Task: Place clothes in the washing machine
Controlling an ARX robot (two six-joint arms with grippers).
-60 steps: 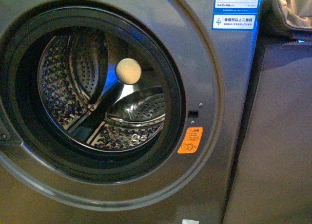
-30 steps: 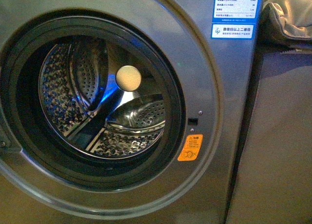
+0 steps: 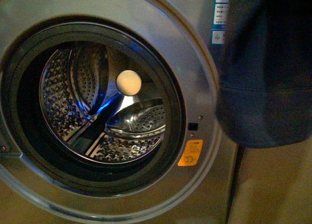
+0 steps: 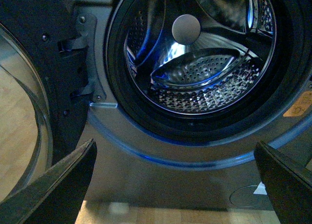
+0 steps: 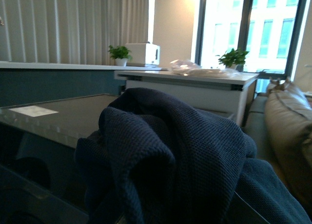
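Left gripper (image 4: 174, 145) was spread wide and empty in its wrist view, one dark finger low at each side, looking at the washing machine (image 4: 112, 151) from close and low. The door (image 4: 29, 112) was swung fully open to the left on its hinge, so the porthole was clear. The perforated drum (image 4: 204, 83) beyond the dark seal held nothing that I could see. I judged that I kept this arm low and open so it stayed out of the other arm's path, ready to push fabric in if needed.

From the front view, the clothes (image 3: 265, 78) hung as a dark navy sheet at the right, nearer to the camera than the machine, with a stitched hem across the lower part. They covered most of the blue-and-white label (image 3: 220, 19) and ended above and to the right of the orange sticker (image 3: 191, 152). They were right of the drum mouth and outside it. Neither arm showed here.

From the right wrist view, the clothes were bunched in thick folds right before the camera, above a flat grey top (image 5: 58, 117) that I took for the machine's. My right gripper was buried under the knit, its fingers unseen. Since the fabric hung lifted from it, I judged it clamped on the garment. Held that high, the hem should clear the rim. The next move would call for carrying it left and into the mouth.
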